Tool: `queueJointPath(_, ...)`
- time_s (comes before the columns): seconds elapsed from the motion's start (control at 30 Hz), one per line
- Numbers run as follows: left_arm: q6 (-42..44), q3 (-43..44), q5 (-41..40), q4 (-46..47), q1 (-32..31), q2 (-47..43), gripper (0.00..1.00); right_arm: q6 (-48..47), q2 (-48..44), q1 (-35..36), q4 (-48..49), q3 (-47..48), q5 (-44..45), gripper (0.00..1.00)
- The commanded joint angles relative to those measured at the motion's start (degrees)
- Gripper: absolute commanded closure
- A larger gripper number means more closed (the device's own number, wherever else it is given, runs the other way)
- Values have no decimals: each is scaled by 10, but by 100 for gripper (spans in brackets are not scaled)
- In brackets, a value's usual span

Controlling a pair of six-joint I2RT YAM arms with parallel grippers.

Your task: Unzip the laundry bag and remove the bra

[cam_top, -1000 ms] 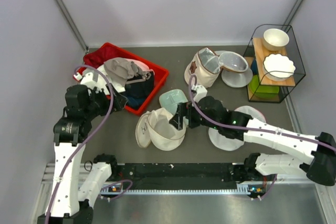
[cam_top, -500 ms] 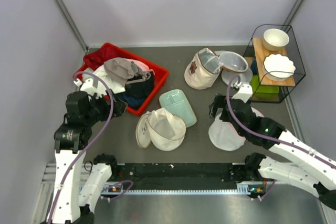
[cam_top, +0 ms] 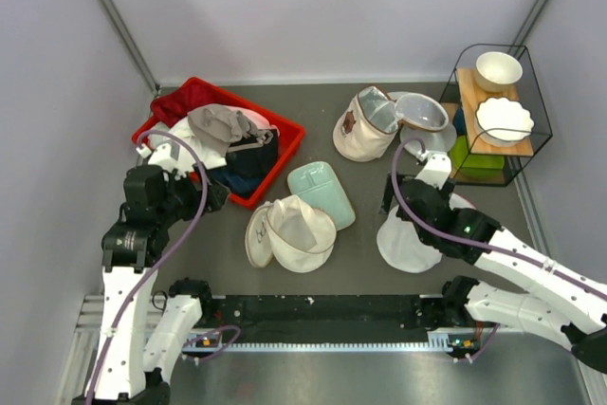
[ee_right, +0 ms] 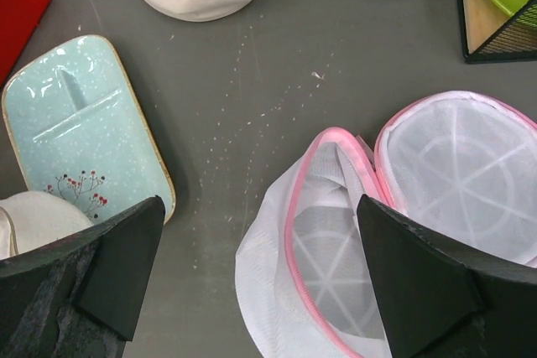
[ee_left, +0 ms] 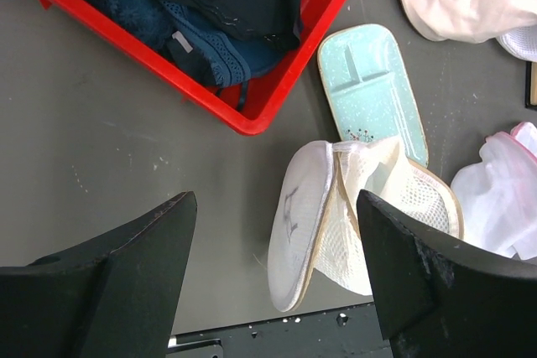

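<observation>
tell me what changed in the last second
The right end effector drew back from the laundry bag, swinging right and away from its right edge. It now hangs open above the pink-trimmed mesh bag, holding nothing. The left end effector barely shifted and is open beside the red bin. The laundry bag, lying open, the mint tray and the clothes in the bin stayed put.

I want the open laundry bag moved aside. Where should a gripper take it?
Pinch the laundry bag by its flipped-open round flap, coming from above on its left side: that thin rim looks raised and free, while the soft body looks too wide to span.
</observation>
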Motion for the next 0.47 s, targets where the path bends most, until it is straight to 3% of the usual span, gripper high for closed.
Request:
queueJointPath(0.0, -1, -10, -10, 24, 1, 4, 18, 15, -1, -2, -1, 2, 25, 1)
queueJointPath(0.43, -3, -19, -1, 29, 1, 7, 18, 33, 1, -2, -6, -1, 26, 1)
